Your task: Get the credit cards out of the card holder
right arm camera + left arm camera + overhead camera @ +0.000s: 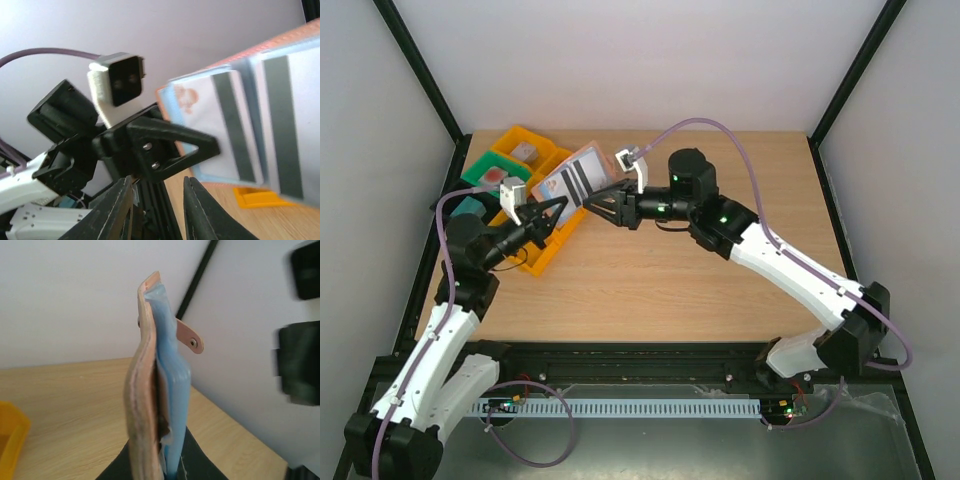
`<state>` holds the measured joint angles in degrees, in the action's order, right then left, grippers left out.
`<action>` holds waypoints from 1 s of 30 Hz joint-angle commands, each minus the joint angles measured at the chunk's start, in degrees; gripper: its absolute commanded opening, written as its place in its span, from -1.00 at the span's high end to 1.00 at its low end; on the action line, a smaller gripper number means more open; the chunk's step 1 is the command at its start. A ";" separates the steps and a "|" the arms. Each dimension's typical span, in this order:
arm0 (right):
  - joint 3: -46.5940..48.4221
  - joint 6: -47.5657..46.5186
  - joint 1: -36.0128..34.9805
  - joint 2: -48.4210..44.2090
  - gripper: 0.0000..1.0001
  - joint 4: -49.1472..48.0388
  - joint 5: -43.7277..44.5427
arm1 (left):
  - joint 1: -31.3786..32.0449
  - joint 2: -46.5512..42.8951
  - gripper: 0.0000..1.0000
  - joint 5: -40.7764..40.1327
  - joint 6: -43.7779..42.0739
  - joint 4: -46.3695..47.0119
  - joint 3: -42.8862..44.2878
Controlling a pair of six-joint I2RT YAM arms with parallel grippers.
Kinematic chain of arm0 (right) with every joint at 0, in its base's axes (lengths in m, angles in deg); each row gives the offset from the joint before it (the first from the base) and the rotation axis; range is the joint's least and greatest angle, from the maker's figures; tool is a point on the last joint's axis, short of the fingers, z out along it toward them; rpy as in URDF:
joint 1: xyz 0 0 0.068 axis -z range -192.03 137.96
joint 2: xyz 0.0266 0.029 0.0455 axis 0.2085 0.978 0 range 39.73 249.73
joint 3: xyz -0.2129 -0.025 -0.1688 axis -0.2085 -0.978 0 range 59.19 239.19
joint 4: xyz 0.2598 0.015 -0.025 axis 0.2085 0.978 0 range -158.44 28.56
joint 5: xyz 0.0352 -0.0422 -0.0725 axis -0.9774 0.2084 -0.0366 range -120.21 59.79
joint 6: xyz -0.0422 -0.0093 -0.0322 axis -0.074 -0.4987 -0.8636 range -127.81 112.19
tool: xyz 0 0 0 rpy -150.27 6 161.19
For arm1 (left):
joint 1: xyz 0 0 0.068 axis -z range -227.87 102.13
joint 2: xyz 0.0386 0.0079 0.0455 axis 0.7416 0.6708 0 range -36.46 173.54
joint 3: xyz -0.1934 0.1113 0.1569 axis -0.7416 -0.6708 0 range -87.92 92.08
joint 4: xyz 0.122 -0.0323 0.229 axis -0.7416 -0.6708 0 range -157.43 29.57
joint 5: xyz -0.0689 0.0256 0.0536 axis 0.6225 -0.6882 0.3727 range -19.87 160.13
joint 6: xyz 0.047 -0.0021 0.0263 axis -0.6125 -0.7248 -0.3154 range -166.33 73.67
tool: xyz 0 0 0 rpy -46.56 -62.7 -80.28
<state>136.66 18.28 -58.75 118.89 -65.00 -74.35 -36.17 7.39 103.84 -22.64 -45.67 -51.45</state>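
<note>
My left gripper (560, 207) is shut on the lower end of the tan card holder (142, 405) and holds it upright above the table. In the left wrist view it is seen edge-on, with light blue card sleeves (175, 380) standing against its inner side and its snap tab (190, 337) sticking out. In the top view the cards (575, 178) show white faces with dark stripes. My right gripper (595, 205) is open and empty, just right of the holder. In the right wrist view its fingers (200, 215) are spread below the cards (225, 130).
Yellow trays (525, 145) and a green tray (480, 172) stand at the back left, and another yellow tray (542, 255) lies below the left gripper. A yellow tray corner (260, 197) shows in the right wrist view. Black frame posts border the wooden table (720, 290).
</note>
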 commanded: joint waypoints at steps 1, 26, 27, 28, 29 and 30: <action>1.01 6.61 0.22 2.62 0.46 -8.78 -1.27 | -0.03 -1.59 0.95 12.41 3.89 10.83 -0.40; 2.90 -4.02 0.52 0.21 0.45 0.46 -7.10 | -0.07 -3.11 0.95 33.89 7.87 25.84 0.60; 2.72 -3.15 0.49 0.55 0.48 -0.49 -8.26 | -0.02 -3.11 0.95 33.54 7.61 25.62 0.54; 2.61 -2.15 0.52 0.81 0.56 -1.68 -9.71 | -0.08 -3.11 0.95 32.58 7.45 25.07 0.53; 2.44 -1.42 0.48 1.09 0.66 -2.49 -11.13 | -0.02 -3.15 0.95 31.56 7.30 24.27 0.49; 2.35 -1.05 0.35 1.31 0.76 -3.05 -12.17 | -0.03 -3.08 0.95 30.56 7.29 23.90 0.50</action>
<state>137.95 15.70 -58.54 118.36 -66.53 -83.42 -36.67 5.18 132.58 -14.25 -25.64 -52.02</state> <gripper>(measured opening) 0.190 0.050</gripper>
